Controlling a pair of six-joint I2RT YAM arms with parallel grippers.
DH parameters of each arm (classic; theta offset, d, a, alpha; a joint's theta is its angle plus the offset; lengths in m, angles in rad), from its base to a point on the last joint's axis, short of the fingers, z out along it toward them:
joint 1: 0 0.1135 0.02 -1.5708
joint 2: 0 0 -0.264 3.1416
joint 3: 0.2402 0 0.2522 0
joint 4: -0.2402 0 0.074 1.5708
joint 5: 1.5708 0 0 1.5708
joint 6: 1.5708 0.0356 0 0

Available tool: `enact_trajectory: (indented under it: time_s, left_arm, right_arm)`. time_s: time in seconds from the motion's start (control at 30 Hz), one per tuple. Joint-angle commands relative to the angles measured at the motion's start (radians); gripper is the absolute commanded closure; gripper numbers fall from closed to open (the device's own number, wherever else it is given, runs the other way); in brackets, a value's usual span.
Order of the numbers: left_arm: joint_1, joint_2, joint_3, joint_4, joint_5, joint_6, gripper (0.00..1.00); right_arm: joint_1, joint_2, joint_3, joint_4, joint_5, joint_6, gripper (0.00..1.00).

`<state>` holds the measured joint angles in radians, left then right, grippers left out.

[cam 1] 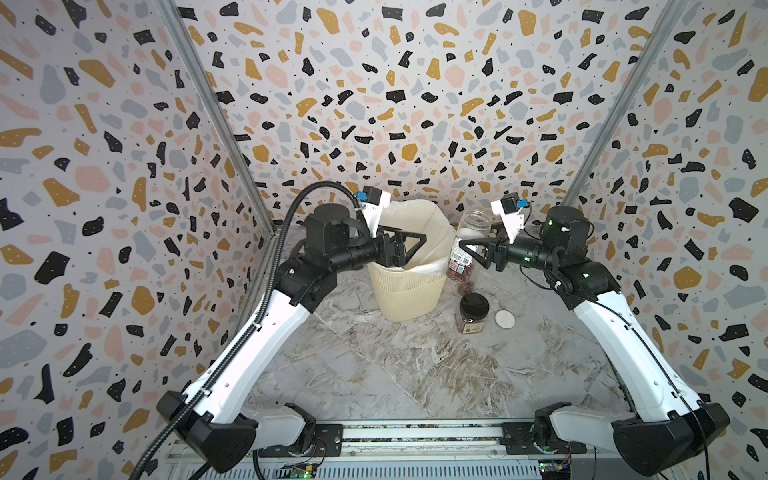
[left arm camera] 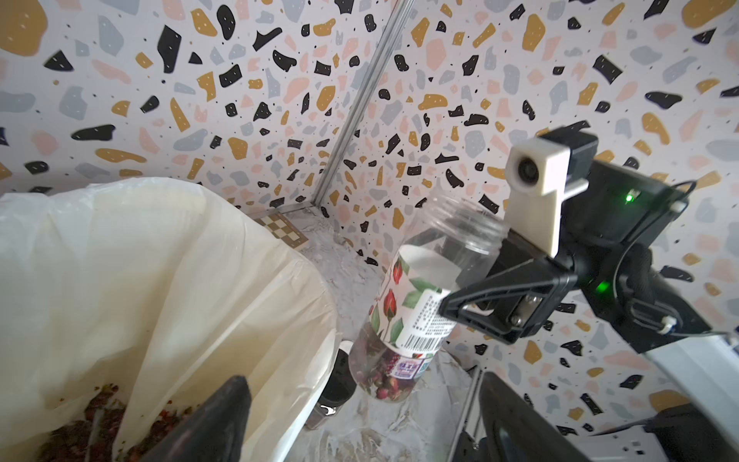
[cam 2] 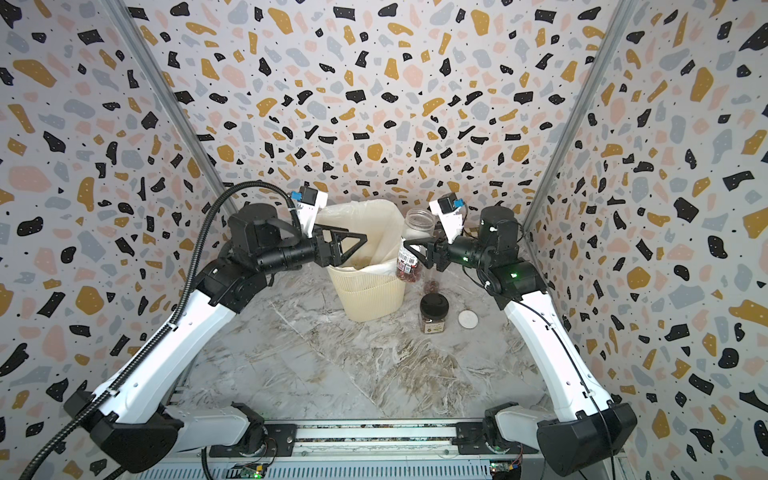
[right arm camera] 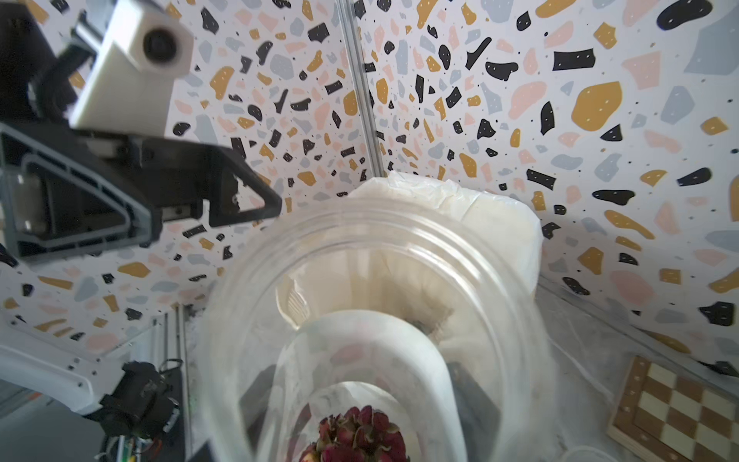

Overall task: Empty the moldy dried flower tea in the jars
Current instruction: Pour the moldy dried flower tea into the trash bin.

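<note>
Jars and dried tea at the bin. In both top views the right hand point(cam 1: 467, 249) is clamped on the lidless labelled jar point(cam 1: 473, 222), mouth up and slightly tilted, just beside the cream bin point(cam 1: 409, 299) near the desk's point(cam 1: 374, 374) far edge. The left hand point(cam 1: 415, 251) hangs over the bin, fingers apart and empty. A black-lidded jar point(cam 1: 472, 311) stands nearer the front edge, with a white lid point(cam 1: 505, 319) beside it.

Left wrist view: dried flower tea point(left arm camera: 380, 380) sits in the held jar's bottom, and more lies in the bin's bag point(left arm camera: 200, 260).

Right wrist view: the buds show through the jar's mouth.
</note>
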<state>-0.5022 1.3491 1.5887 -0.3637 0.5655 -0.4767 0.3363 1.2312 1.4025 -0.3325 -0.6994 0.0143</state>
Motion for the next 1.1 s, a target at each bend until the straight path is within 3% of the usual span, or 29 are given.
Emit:
enact_trajectory:
  time_s: [0.0,0.2,0.37,0.5,0.73,1.07]
  left_arm:
    - [0.024,0.086,0.118,-0.107,0.228,-0.090,0.19]
    - [0.021,0.205,0.246,-0.168,0.368,-0.113,0.34]
    - [0.009,0.211,0.236,-0.131,0.388,-0.132,0.41]
    - [-0.001,0.222,0.270,-0.220,0.368,-0.062,0.46]
    - [-0.012,0.238,0.275,-0.304,0.301,-0.003,0.50]
    - [-0.012,0.258,0.258,-0.323,0.224,0.022,0.56]
  right_arm:
    - [0.056,-0.026,0.062,-0.149,0.151,-0.272,0.43]
    - [0.206,-0.004,0.099,-0.249,0.465,-0.441,0.44]
    - [0.288,0.009,0.093,-0.254,0.585,-0.473,0.44]
    - [0.331,0.040,0.123,-0.288,0.669,-0.466,0.45]
    - [0.399,0.082,0.194,-0.359,0.791,-0.461,0.45]
    - [0.436,0.075,0.201,-0.349,0.769,-0.446,0.46]
